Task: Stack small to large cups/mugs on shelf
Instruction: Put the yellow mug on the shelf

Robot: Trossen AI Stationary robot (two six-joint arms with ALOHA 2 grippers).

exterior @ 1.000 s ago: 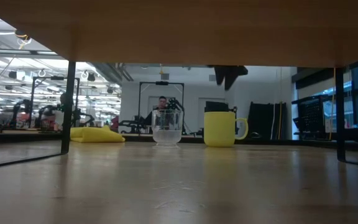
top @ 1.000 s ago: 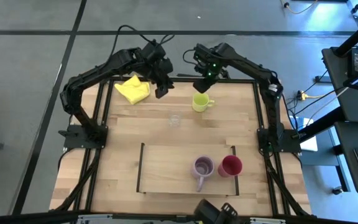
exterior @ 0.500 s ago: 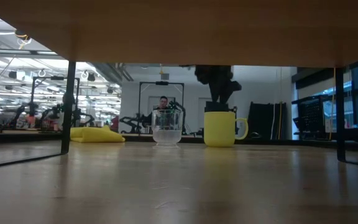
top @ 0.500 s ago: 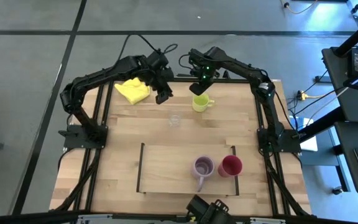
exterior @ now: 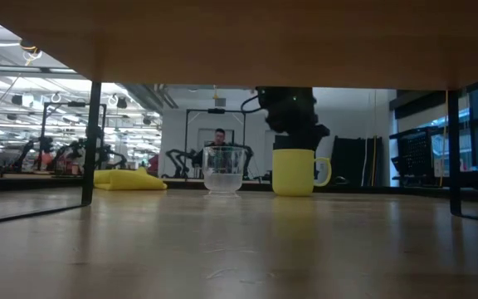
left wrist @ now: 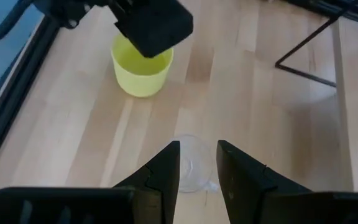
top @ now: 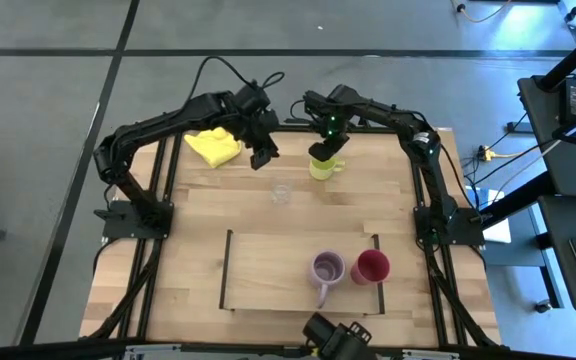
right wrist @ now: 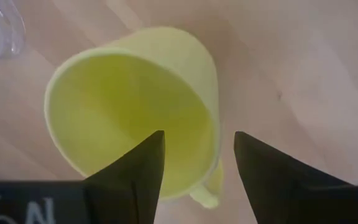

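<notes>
The yellow-green mug stands upright near the table's far edge. My right gripper is open just above it, one finger over its hollow and one outside the wall on the handle side. The tiny clear glass stands to the mug's left. My left gripper hovers above and beyond the glass, fingers slightly apart and empty. The purple mug and red cup stand on the shelf. My right gripper comes from above, pointing down, its open fingers on either side of the mug's wall by the handle. I cannot tell whether they touch it. The mug stands on the table.
A yellow cloth lies at the far left corner. The shelf's left half is bare wood. The black metal frame borders the table's sides. A person shows far behind the glass in the low view.
My right gripper has come down onto the yellow-green mug's rim from well above it, and its fingers now stand on either side of the rim. The mug and the glass have stayed in place.
</notes>
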